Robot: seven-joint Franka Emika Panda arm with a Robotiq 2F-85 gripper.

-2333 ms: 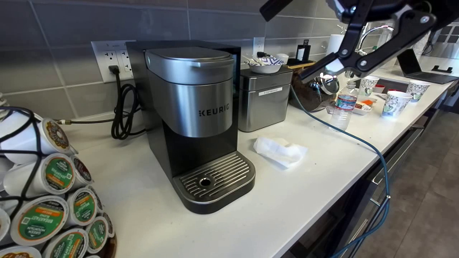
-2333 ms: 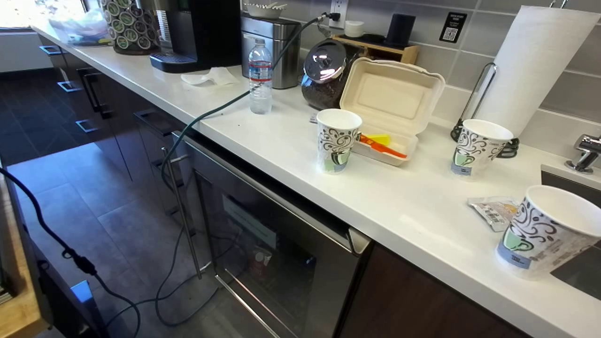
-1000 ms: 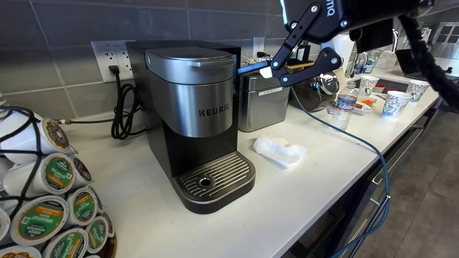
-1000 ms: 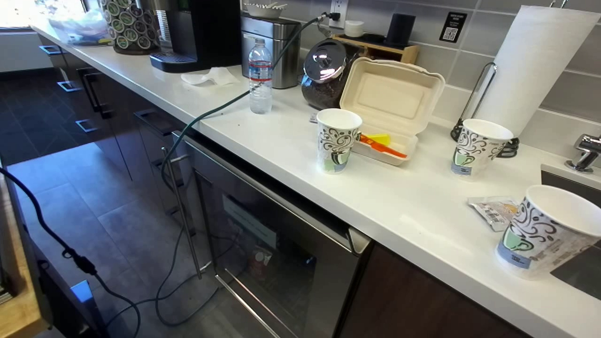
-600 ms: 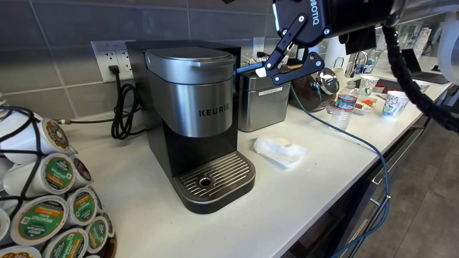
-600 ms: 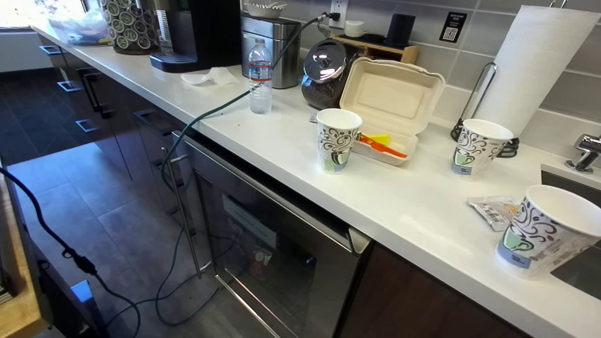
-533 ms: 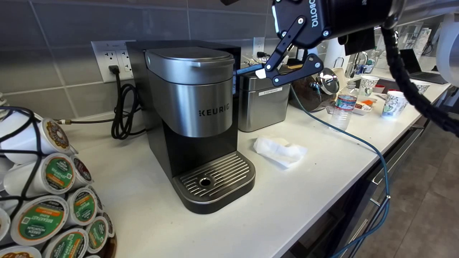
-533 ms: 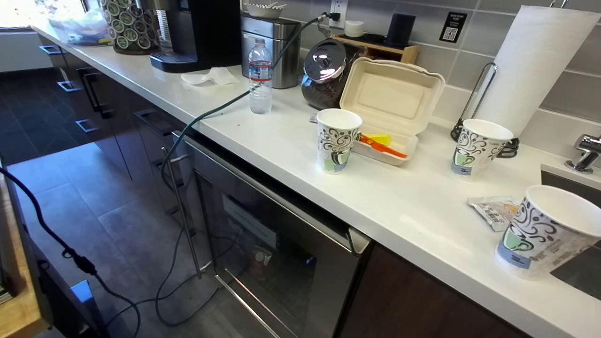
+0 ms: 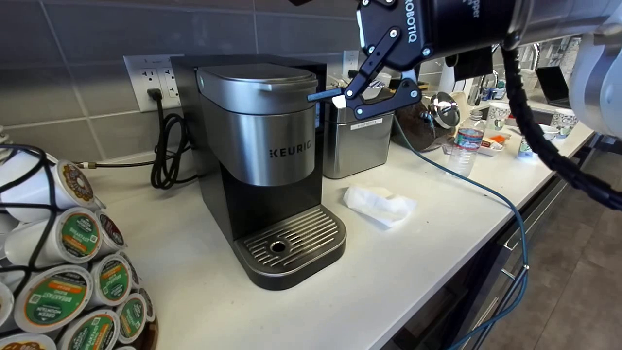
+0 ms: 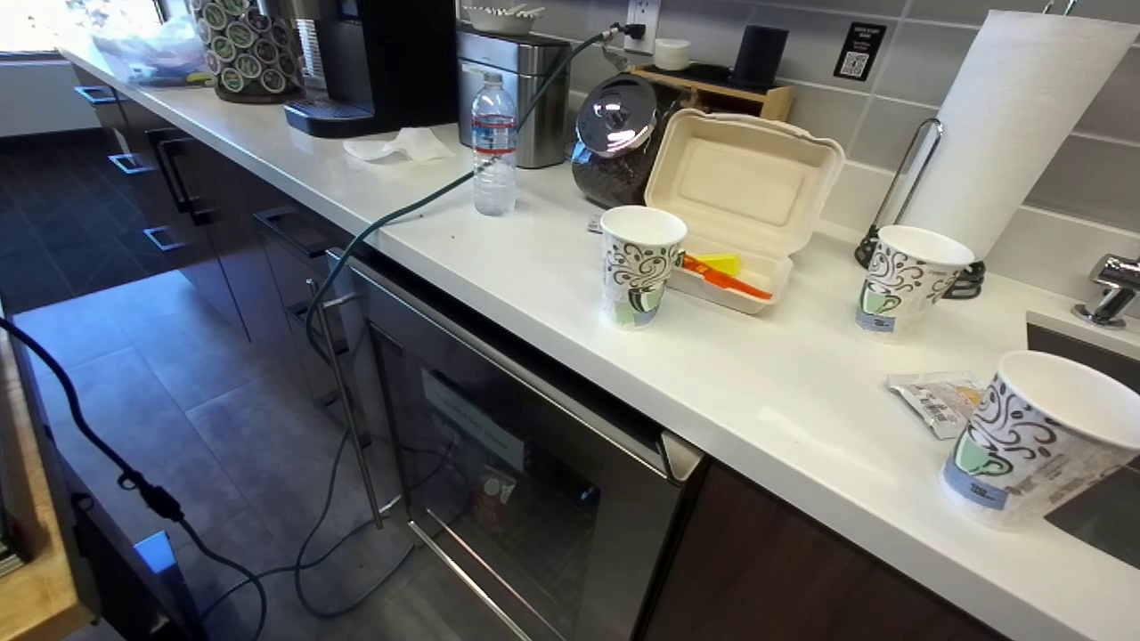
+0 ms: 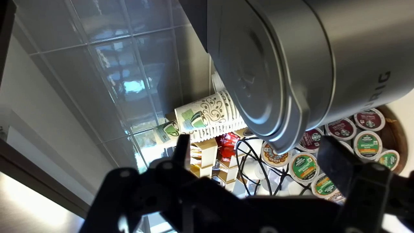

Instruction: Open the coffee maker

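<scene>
Since the lid of the coffee maker is down, the coming move seems to turn on how its front lip lies from the gripper. Upright on the counter, the coffee maker has its long axis running from the tiled wall on the far side out to the near right, where the drip tray sits. In an exterior view the only arm lies to the right, so the jaws have the lid on their left, at about their own height. They are spread wide and pinch nothing; in the wrist view the lip shows in the gap, closer to its right side. One fingertip stands in front of the lid's right edge in an exterior view, though whether it touches cannot be told. Working that tip under the lip, then lifting up and back, is probably what is called for; set too low, it would likely just push on the front. Just right of the coffee maker, a steel bin topped by a bowl limits low sideways moves, while the counter runs on to its near edge past a crumpled paper. Coffee pods are stacked on the left, apart.
</scene>
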